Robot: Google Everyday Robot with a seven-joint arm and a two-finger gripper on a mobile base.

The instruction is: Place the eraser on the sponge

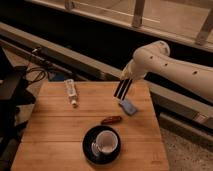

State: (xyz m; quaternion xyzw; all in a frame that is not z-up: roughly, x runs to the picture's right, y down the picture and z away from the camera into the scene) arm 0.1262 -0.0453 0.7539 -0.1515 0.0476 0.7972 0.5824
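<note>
One nearly closed hand [120, 96] hangs over the blue sponge [128, 106], its long axis slanting far-left to near-right.

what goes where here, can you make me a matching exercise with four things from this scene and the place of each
Things
1. white cup
2. tube
3. gripper
4. eraser

Places
A. high above the blue sponge, on the right side of the table
B. lying at the back left of the table
C. on the black plate near the front edge
D. lying on the wood between the plate and the sponge

Pairs: 1-C, 2-B, 3-A, 4-D
</note>
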